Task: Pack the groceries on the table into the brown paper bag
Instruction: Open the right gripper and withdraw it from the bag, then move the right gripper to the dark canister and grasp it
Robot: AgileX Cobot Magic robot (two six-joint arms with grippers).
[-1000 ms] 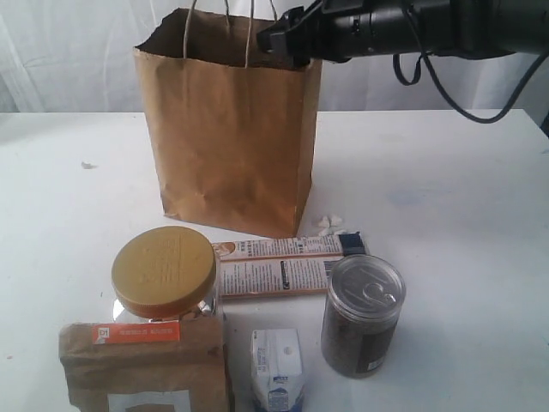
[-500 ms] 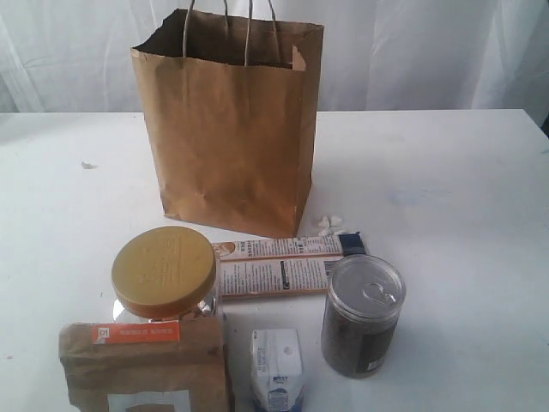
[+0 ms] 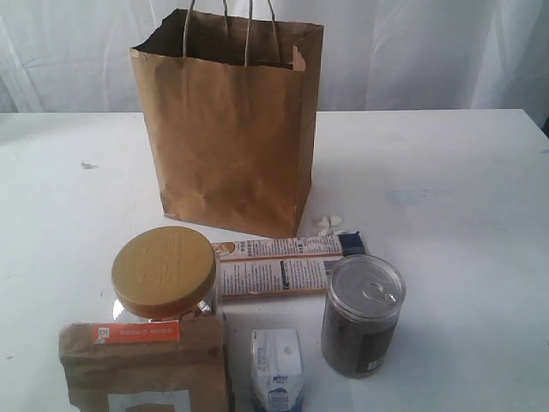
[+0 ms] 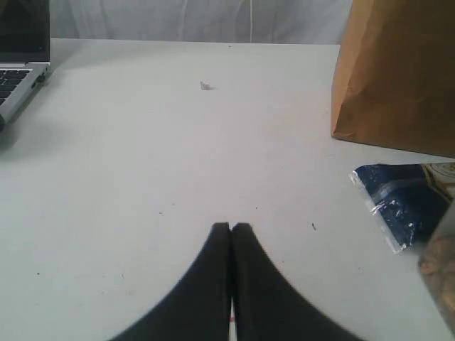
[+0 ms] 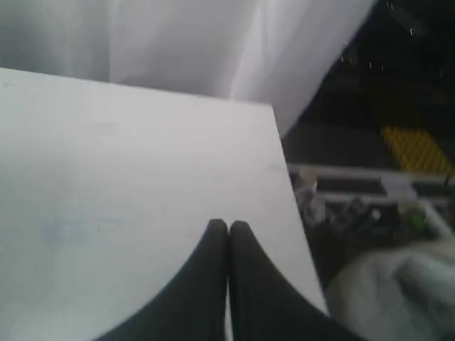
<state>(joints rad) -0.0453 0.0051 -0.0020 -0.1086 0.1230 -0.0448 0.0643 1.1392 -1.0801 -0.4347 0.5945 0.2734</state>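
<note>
The tall brown paper bag (image 3: 227, 129) stands upright and open at the back of the white table (image 3: 446, 215). In front of it lie the long navy-orange packet (image 3: 287, 266), the clear jar with mustard-yellow lid (image 3: 164, 272), the dark pull-tab can (image 3: 362, 315), the small white carton (image 3: 276, 369) and the brown paper pouch (image 3: 144, 365). The yellow-filled bottle is out of view. Neither gripper appears in the exterior view. My left gripper (image 4: 232, 227) is shut and empty over bare table, with the bag (image 4: 398, 78) and the packet's navy end (image 4: 398, 202) off to one side. My right gripper (image 5: 228, 225) is shut and empty near the table's edge.
A laptop (image 4: 18, 57) sits at the table's far side in the left wrist view. A small white crumpled scrap (image 3: 330, 225) lies by the bag's base. The table edge (image 5: 288, 192) drops to dark floor clutter in the right wrist view.
Two seconds ago a black arm reached across the bag's top from the right. It has withdrawn out of the exterior view. The groceries have not moved.
</note>
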